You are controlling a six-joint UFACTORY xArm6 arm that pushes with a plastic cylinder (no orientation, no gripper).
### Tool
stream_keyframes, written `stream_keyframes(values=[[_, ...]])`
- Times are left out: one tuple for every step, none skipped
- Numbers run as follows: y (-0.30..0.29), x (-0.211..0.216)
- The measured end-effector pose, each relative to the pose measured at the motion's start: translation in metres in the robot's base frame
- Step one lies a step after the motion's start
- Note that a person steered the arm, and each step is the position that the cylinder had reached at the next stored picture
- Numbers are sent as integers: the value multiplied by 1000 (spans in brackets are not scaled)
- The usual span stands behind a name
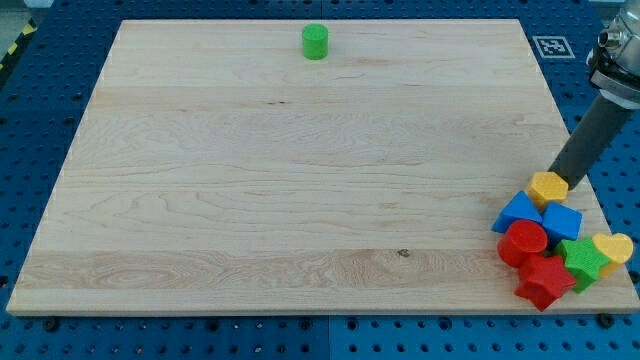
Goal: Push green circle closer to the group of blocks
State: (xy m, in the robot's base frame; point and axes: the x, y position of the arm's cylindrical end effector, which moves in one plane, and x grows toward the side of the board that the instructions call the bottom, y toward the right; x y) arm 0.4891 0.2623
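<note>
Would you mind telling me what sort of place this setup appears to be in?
Probably a robotics lab bench: a wooden board lies on a blue perforated table, a printed marker tag sits beside it, and my tip rests by the yellow block, far from the green circle.

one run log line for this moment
green circle: top, alone | group: bottom right | tip: by yellow block | push: not begun

On my feed there's a pale wooden board (250, 180) taking up most of the view, grain running left to right, with a small dark knot (403, 252) toward the bottom right. It sits on a blue perforated table (40, 120). A black-and-white marker tag (549, 45) is stuck just off the board's top right corner, and some yellow-black striped tape (15, 45) peeks in at far top left.
</note>
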Motion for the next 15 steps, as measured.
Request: stream_keyframes(values=[[0,7],[1,5],[-6,-31],[-52,-77],[-125,-112],[-212,-140],[-302,-170],[-363,-233],[-371,-285],[-333,-290],[-306,-277],[-285,-261],[-258,-240],[-247,-219],[-247,-187]])
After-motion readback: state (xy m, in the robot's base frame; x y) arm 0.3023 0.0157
